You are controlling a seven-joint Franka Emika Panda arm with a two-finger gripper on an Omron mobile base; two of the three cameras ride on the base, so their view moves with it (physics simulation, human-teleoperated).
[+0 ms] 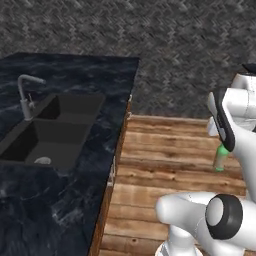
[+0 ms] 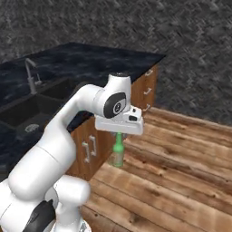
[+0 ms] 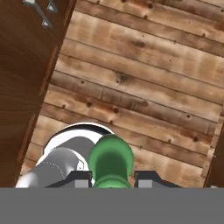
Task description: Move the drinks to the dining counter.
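My gripper is shut on the neck of a slim green bottle, one of the drinks, which hangs upright above the wooden floor. The left base view shows the same green bottle under the hand at the right edge. In the hand view the green bottle sits between my two fingertips, seen from above. To the left lies the dining counter, black white-veined marble with a sink faucet. The bottle hangs just off the dining counter's wooden end.
A double black sink is sunk into the marble top. The counter's wooden side carries metal handles close to the bottle. Wooden plank floor stretches to the right. A dark herringbone wall stands behind.
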